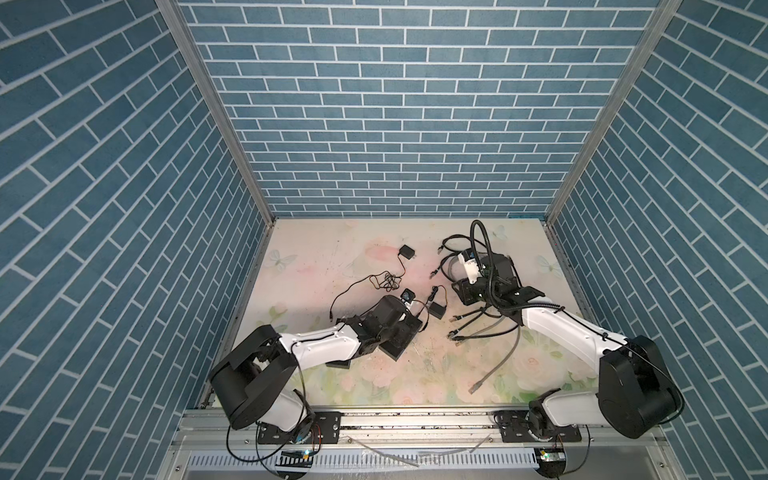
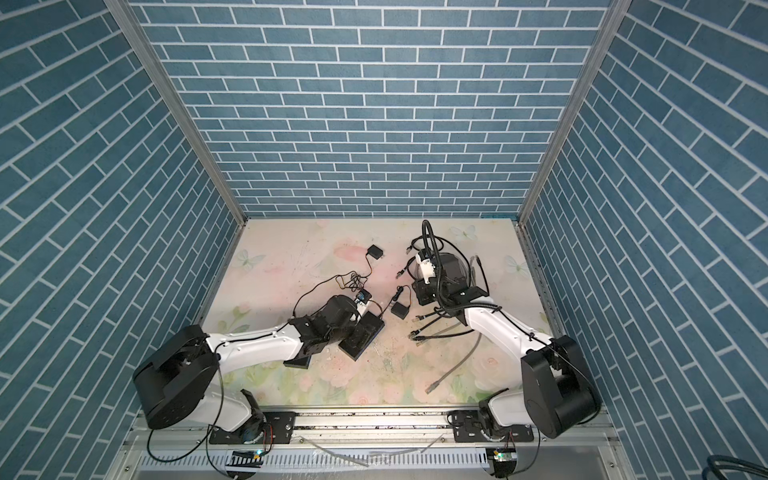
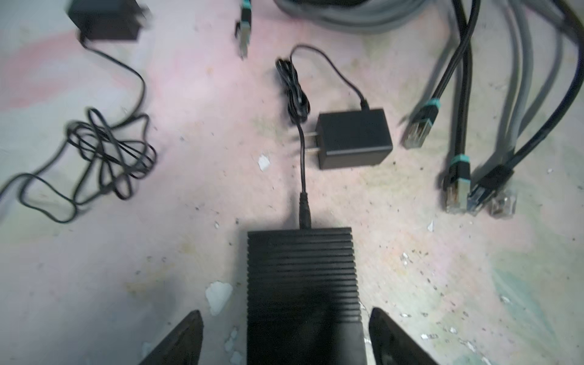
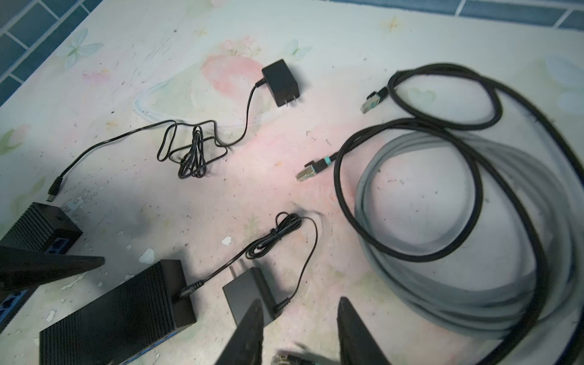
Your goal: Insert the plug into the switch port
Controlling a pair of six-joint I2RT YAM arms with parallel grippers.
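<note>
- Nearest the arm bases, a loose grey network cable (image 1: 498, 361) trails across the floral tabletop (image 1: 374, 382).
- The left gripper (image 3: 284, 313) hovers low over a black ribbed network switch (image 3: 300, 268). Its jaws are spread wide, one on each side of the switch, with a gap showing on both sides, so it grips nothing.
- The barrel plug (image 3: 305, 215) sits in the end face of the switch, facing away from the gripper.
- The plug's thin cord runs to a black power adapter (image 3: 354, 139) lying just beyond the switch.
- A second switch (image 4: 41, 227) with blue ports lies beside the first.
- The right gripper (image 4: 299, 301) hangs above the adapter's far side, jaws apart, nothing between its tips.
- Several network cable connectors (image 3: 417, 129) lie beside the adapter.
- Beyond the right gripper are a grey cable coil (image 4: 458, 303) and a looped black network cable (image 4: 337, 177).
- Farthest back lies a second power adapter (image 4: 281, 82). Its own barrel plug (image 4: 52, 192) is loose on the table.
</note>
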